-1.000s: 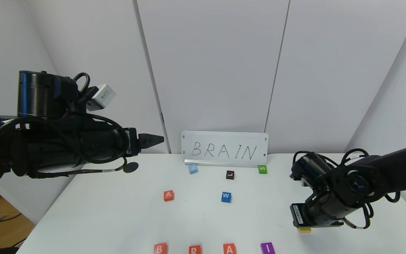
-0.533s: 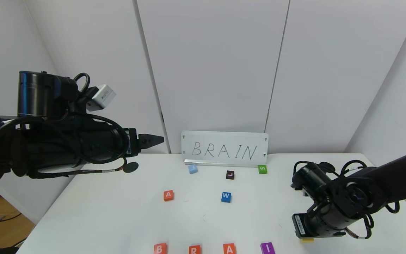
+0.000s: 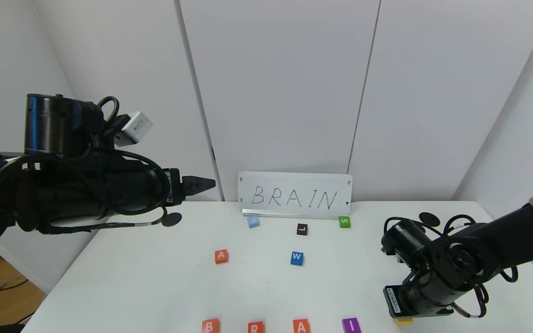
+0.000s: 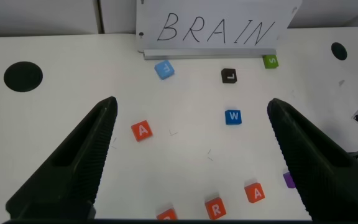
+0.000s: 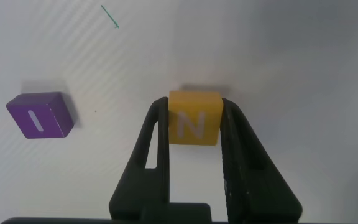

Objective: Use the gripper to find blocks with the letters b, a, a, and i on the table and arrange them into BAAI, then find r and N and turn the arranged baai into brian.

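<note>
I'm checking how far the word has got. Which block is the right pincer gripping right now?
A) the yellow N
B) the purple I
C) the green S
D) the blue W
A: in the right wrist view the right pincer is shut on the yellow N, while the purple I lies apart on the table.

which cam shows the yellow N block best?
Right wrist view: the small yellow square N block fills the centre, letter readable, clamped between the right gripper's jaws. Head view shows only a yellow sliver under the gripper. Left wrist view doesn't show it.
</note>
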Action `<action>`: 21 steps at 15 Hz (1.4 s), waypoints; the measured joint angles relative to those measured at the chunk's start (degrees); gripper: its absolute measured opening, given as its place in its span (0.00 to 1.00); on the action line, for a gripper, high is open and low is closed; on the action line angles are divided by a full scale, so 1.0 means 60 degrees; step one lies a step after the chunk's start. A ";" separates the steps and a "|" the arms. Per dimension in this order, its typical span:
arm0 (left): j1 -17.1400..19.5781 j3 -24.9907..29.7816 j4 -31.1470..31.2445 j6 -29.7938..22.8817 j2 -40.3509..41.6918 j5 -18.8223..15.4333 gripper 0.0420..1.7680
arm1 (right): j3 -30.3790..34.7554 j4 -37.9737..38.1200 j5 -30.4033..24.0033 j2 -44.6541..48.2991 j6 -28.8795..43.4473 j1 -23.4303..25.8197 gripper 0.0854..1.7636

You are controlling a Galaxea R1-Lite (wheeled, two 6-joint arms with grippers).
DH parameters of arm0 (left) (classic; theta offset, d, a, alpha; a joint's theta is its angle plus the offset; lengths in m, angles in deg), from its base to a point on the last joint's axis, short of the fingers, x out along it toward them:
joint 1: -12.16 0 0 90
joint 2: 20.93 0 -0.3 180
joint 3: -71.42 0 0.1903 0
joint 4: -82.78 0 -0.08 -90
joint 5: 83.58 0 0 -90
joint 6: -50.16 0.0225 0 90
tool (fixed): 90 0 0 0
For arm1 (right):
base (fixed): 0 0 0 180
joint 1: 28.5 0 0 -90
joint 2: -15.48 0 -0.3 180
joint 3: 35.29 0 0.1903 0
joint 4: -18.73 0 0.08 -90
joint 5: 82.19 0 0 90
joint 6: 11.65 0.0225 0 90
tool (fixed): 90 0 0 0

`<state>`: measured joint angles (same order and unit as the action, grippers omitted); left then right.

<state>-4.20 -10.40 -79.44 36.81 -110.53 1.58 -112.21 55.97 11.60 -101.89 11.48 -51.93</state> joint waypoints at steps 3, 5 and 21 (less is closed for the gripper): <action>0.0000 0.0000 -0.0004 0.0000 -0.0010 0.0000 0.97 | -0.0022 0.0000 -0.0020 -0.0071 0.0004 0.0002 0.27; -0.0006 0.0000 -0.0004 0.0000 -0.0010 0.0004 0.97 | -0.0033 0.0008 -0.0041 -0.0122 0.0004 0.0014 0.27; 0.0000 -0.0014 -0.0004 0.0004 -0.0010 0.0000 0.97 | -0.0152 0.0045 -0.0093 -0.0242 0.0008 0.0069 0.80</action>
<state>-4.20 -10.49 -79.46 36.83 -110.59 1.58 -113.12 56.24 11.04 -103.34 11.52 -51.52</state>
